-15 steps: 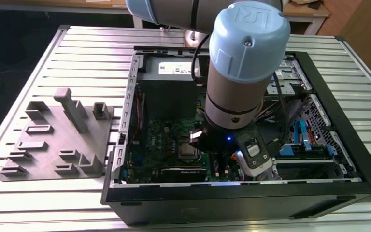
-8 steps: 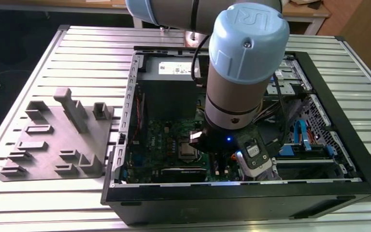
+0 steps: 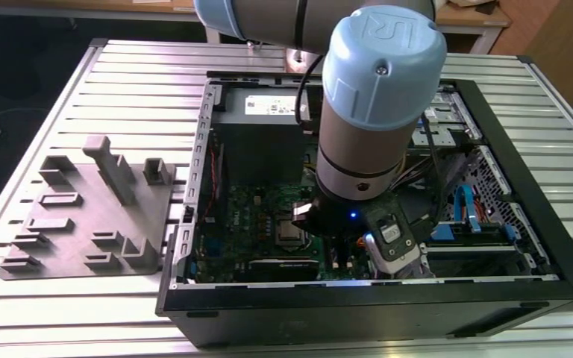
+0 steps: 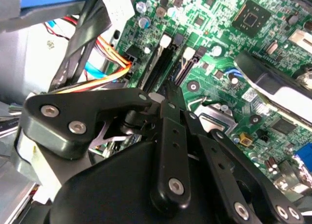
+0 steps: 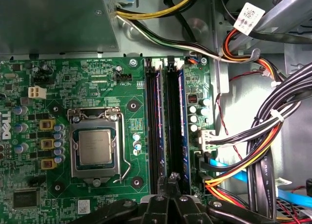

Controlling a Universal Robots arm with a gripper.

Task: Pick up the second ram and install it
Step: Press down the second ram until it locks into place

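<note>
My gripper (image 5: pixel 171 178) is down inside the open computer case (image 3: pixel 525 171), with its black fingers (image 4: pixel 165 103) drawn together at the near end of the four memory slots on the green motherboard (image 5: pixel 97 72). A thin dark stick, the second ram (image 5: pixel 174 121), lies in the slot directly under the fingertips and runs away from them. The neighbouring slot (image 5: pixel 154 121) also holds a dark stick. The tips touch or hover just above the ram's end, and nothing is clamped between them. In the exterior view the arm's wrist (image 3: pixel 366 142) hides the gripper.
The processor socket (image 5: pixel 95 146) sits beside the slots. Bundled cables (image 5: pixel 243 160) crowd the other side of them. The power supply (image 5: pixel 58 19) lies at the slots' far end. A grey holder tray (image 3: pixel 87 216) stands on the slatted table at the exterior view's left.
</note>
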